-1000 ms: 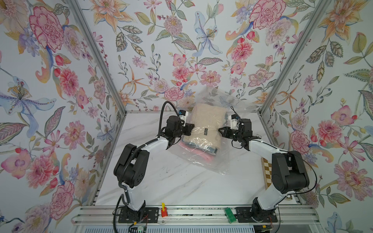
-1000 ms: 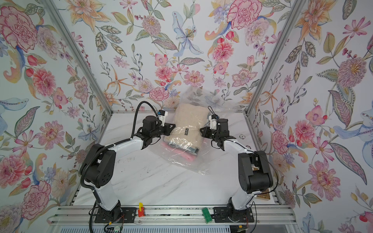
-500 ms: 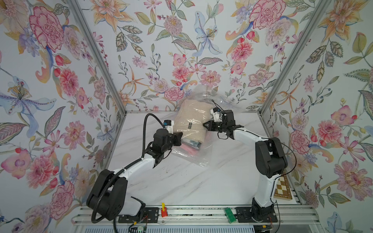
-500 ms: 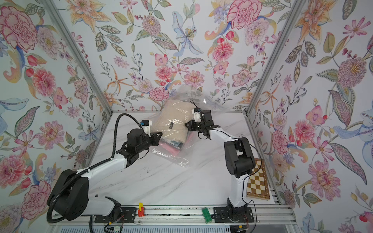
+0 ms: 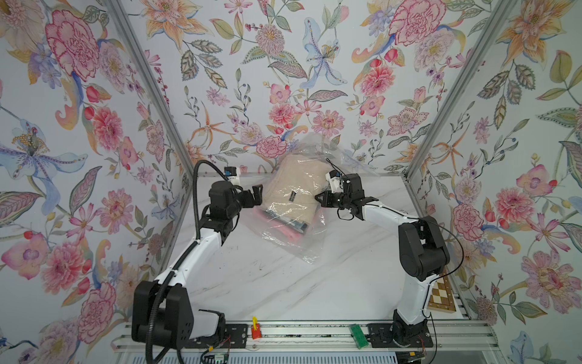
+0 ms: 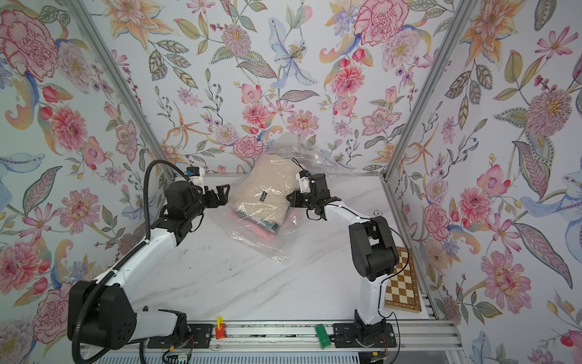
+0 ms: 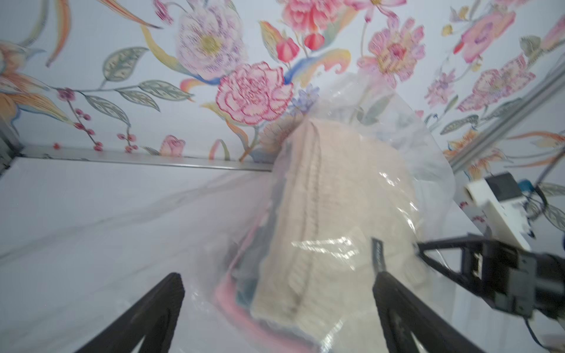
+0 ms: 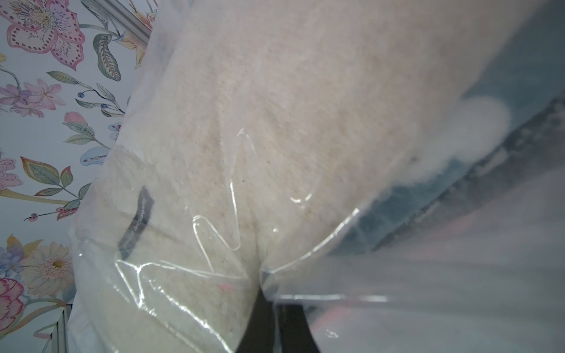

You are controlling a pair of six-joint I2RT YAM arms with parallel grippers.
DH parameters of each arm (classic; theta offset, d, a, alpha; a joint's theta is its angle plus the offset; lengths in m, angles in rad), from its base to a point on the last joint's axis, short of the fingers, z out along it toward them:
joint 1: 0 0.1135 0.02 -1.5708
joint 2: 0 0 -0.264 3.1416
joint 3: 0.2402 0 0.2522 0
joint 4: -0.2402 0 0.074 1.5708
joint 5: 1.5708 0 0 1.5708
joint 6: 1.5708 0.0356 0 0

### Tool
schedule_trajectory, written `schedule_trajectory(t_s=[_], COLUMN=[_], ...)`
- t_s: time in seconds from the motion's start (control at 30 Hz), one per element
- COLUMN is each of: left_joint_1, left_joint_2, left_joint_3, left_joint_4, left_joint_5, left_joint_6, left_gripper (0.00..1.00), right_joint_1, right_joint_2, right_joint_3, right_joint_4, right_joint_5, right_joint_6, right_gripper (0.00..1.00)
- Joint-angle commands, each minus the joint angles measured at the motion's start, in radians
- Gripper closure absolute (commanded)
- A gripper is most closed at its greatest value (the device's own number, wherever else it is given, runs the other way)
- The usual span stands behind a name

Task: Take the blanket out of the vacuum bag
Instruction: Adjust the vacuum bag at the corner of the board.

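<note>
The vacuum bag [image 5: 299, 242], clear and crinkly, lies at the back of the table with its far end leaning on the back wall; it shows in both top views [image 6: 267, 244]. Inside it a cream blanket [image 5: 293, 189] [image 6: 261, 189] tops pink and blue folded layers. My left gripper [image 5: 256, 197] [image 6: 224, 195] hovers open just left of the bag, touching nothing; in the left wrist view its fingers [image 7: 278, 276] frame the cream blanket [image 7: 336, 198]. My right gripper [image 5: 318, 199] [image 6: 289, 198] is shut on the bag's film beside the blanket's right side [image 8: 275, 305].
A wooden checkerboard [image 6: 403, 283] lies at the table's front right, beside the right arm's base. A red clip [image 5: 255, 329] and a green piece [image 5: 359, 335] sit on the front rail. Floral walls close in on the left, back and right.
The left gripper has opened, let go of the bag and drawn back from its left edge. The right gripper keeps its hold, and the bag stays tilted against the back wall.
</note>
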Motion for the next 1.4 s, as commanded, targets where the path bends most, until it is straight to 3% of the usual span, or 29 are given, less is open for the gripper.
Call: schedule_trajectory(t_s=[0.0, 0.2, 0.37, 0.47, 0.57, 0.7, 0.83, 0.87, 1.03, 1.17, 1.37], left_joint_1=[0.062, 0.071, 0.053, 0.029, 0.005, -0.022, -0.049, -0.056, -0.116, -0.241, -0.431], left_joint_2=[0.211, 0.498, 0.499, 0.462, 0.443, 0.400, 0.278, 0.245, 0.087, 0.033, -0.015], left_joint_3=[0.063, 0.272, 0.168, 0.124, 0.087, -0.005, -0.127, -0.164, -0.356, -0.482, -0.613], left_joint_4=[0.048, 0.076, 0.312, 0.235, 0.145, 0.164, 0.196, 0.203, 0.249, 0.321, 0.485], left_joint_5=[0.233, 0.527, 0.668, 0.661, 0.656, 0.664, 0.618, 0.601, 0.526, 0.475, 0.325], left_joint_6=[0.063, 0.047, -0.057, 0.016, 0.049, 0.002, -0.048, -0.072, -0.175, -0.287, -0.455], left_gripper=[0.00, 0.00, 0.01, 0.01, 0.27, 0.65, 0.97, 1.00, 1.00, 1.00, 1.00], right_joint_1=[0.014, 0.016, 0.015, 0.016, 0.017, 0.017, 0.020, 0.021, 0.024, 0.024, 0.054], right_joint_2=[-0.016, -0.022, -0.024, -0.015, -0.006, -0.010, -0.022, -0.026, -0.034, 0.007, 0.155], right_joint_3=[-0.012, -0.004, -0.001, 0.009, 0.023, 0.026, 0.021, 0.018, 0.010, 0.057, 0.264], right_joint_4=[-0.017, -0.028, -0.036, -0.040, -0.043, -0.040, -0.050, -0.055, -0.055, -0.060, -0.140], right_joint_5=[-0.008, -0.015, -0.015, -0.016, -0.017, -0.018, -0.029, -0.028, -0.008, -0.029, -0.085], right_joint_6=[-0.002, -0.007, -0.012, -0.011, -0.011, -0.010, -0.023, -0.029, -0.033, -0.036, -0.082], right_gripper=[1.00, 1.00, 1.00, 1.00, 1.00, 1.00, 1.00, 1.00, 1.00, 1.00, 1.00])
